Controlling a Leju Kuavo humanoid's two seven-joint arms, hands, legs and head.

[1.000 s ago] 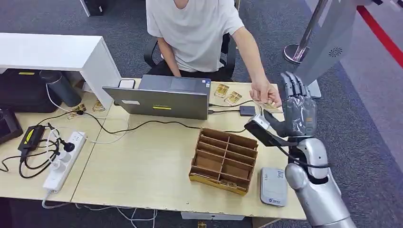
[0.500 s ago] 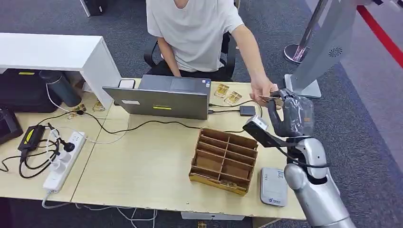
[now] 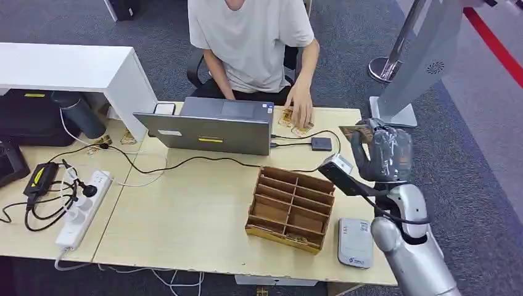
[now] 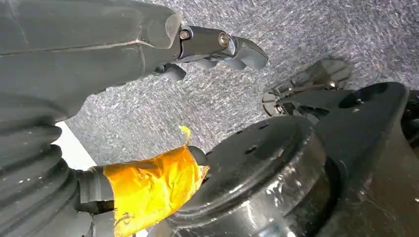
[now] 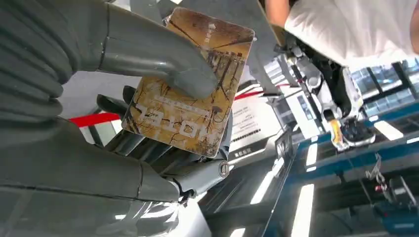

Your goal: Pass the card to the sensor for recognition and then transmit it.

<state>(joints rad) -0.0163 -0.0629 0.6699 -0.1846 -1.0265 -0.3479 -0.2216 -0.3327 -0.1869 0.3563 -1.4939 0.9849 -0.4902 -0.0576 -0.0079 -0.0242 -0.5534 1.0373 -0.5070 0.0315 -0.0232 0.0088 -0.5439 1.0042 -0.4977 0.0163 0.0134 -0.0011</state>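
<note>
Brown card pinched in right hand, wooden organizer holding small bits

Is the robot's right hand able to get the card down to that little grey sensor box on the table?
Probably yes. The right hand holds the card above the table edge, the grey sensor box lies by that arm, nothing between.

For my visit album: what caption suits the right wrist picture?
The robot's right hand pinches a brown hotel key card under its thumb.
</note>
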